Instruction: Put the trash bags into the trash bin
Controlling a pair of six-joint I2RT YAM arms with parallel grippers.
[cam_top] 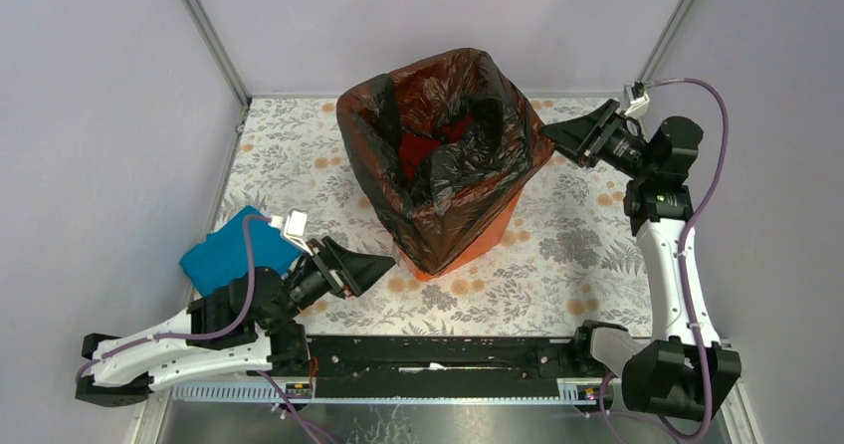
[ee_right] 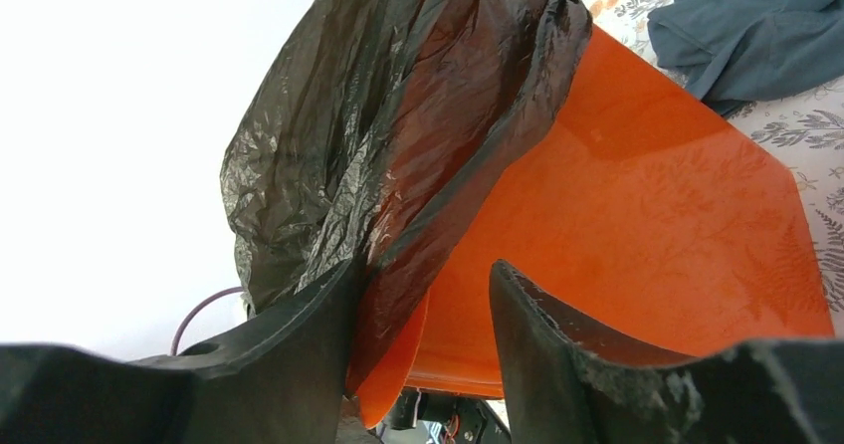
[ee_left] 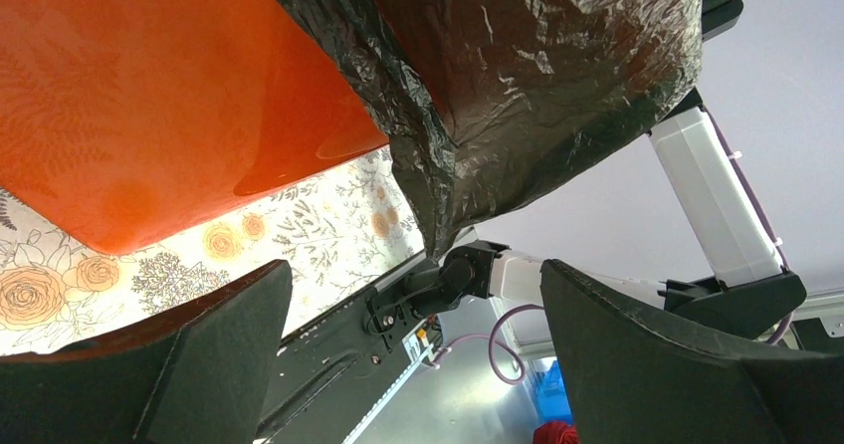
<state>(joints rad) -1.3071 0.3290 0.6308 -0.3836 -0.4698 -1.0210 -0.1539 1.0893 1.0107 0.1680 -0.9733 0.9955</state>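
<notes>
Saw left gripper (cam_top: 386, 265) gaping wide, empty, beside bin (cam_top: 498, 233); found right gripper (cam_top: 549, 135) half-wide astride bag (cam_top: 448, 165) at rim; noted blue cloth (cam_top: 234, 250).

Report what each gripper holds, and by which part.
Left gripper: nothing, jaws open. Right gripper: jaws straddle the bag draped over the bin rim corner, one finger touching it, not clamped.

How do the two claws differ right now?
The left gripper gapes wide, clear of the orange bin; the right gripper stands narrower, at the bin's rim. The left has nothing between its fingers; the right straddles a fold of the black bag. Both are black, two-fingered.
</notes>
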